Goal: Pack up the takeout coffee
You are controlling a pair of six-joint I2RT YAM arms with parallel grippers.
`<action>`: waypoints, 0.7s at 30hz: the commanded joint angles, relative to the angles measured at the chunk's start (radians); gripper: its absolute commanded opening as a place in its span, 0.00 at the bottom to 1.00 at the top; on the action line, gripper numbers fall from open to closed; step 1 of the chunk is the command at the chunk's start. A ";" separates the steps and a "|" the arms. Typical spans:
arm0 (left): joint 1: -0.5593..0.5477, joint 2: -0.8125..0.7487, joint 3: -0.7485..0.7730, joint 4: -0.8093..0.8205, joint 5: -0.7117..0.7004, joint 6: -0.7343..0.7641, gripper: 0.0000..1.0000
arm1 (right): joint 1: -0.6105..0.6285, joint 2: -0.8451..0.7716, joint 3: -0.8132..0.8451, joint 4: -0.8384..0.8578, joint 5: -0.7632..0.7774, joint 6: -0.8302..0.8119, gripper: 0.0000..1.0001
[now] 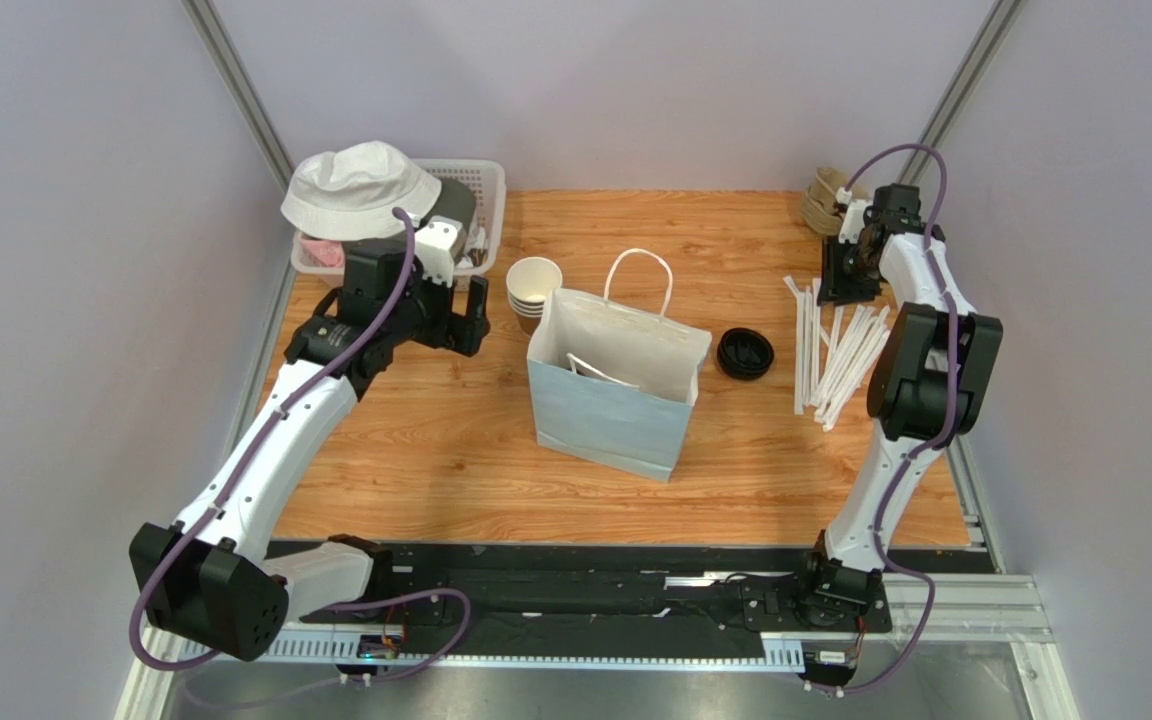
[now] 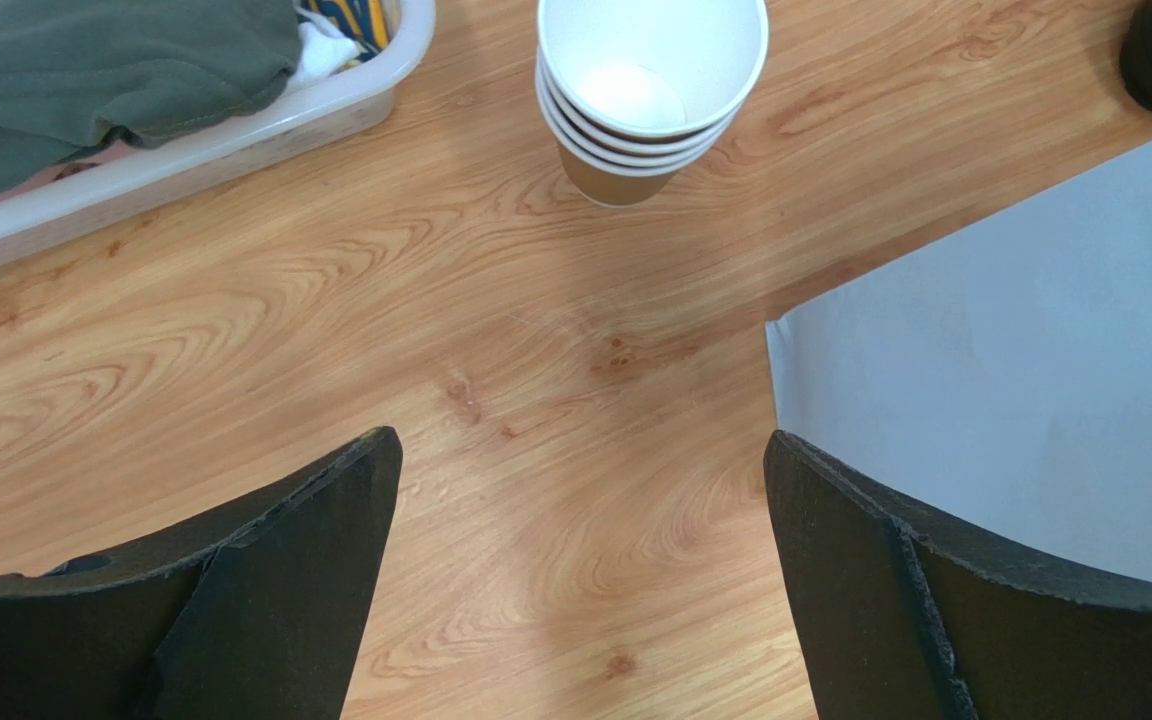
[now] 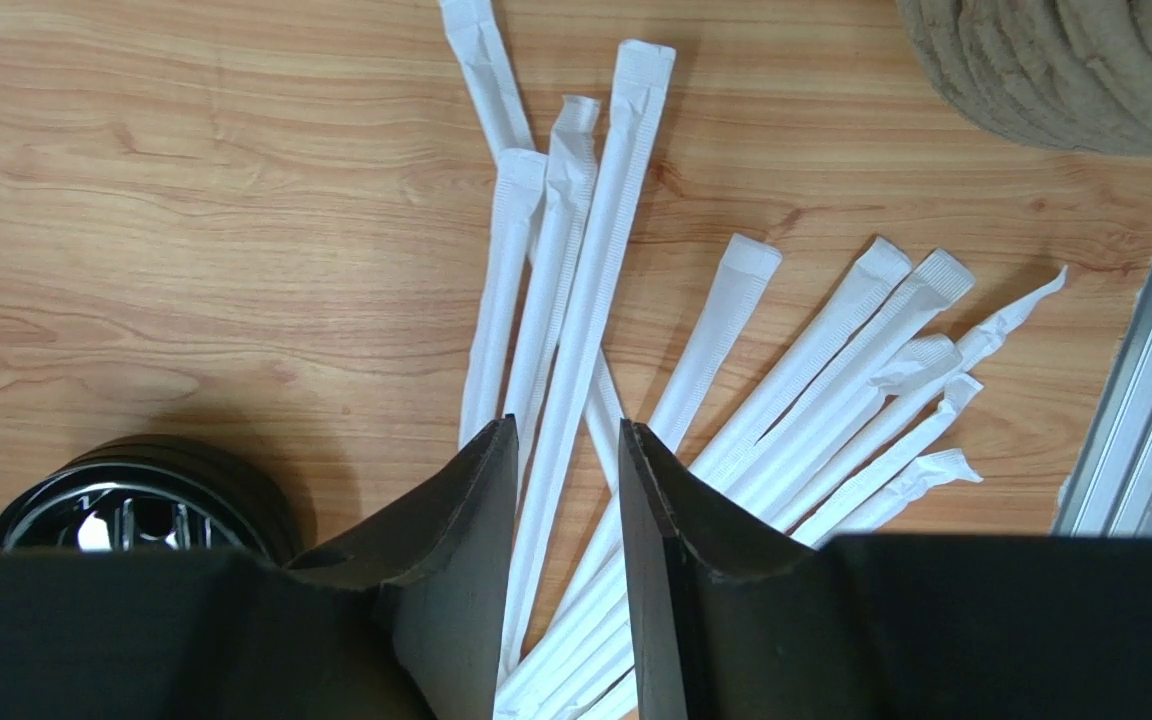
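On the wooden surface (image 1: 432,450), near the middle, a pale blue paper bag (image 1: 605,413) is seen standing up with its top open. At the far left corner a white basket (image 1: 485,188) is set, with a white hat (image 1: 360,188) laid on top and a green cloth (image 2: 86,75) stuffed inside. To the right of the bag a heap of straws (image 1: 838,353) in white paper wrappers is spread out flat. A stack of brown card pieces (image 1: 826,203) is kept at the far right corner. Just left of the bag a stack of open paper cups (image 1: 534,285) is stood, white inside and brown outside. Between the bag and the straws a small pile of black lids (image 1: 745,354) is placed.

The left hand (image 2: 579,450) is held wide open over bare wood, with nothing between its fingers. The cups are just ahead of it and the bag is beside its right finger. The right hand (image 3: 567,431) is held low over the straws with its fingers only a little apart. A long straw is seen in the gap, but the gap is wider than the straw, so nothing is squeezed. Whether a finger touches a straw cannot be told. The takeout coffee cannot be found in any view, so where it is cannot be told.
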 commanded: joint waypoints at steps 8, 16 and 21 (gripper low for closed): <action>0.039 0.016 0.037 -0.016 0.021 0.030 0.99 | 0.001 0.086 0.035 0.072 0.038 0.013 0.33; 0.047 0.036 0.042 -0.028 0.023 0.052 0.99 | 0.002 0.146 0.055 0.088 0.047 0.002 0.32; 0.048 0.037 0.045 -0.036 0.020 0.055 0.99 | 0.002 0.177 0.076 0.092 0.057 -0.013 0.24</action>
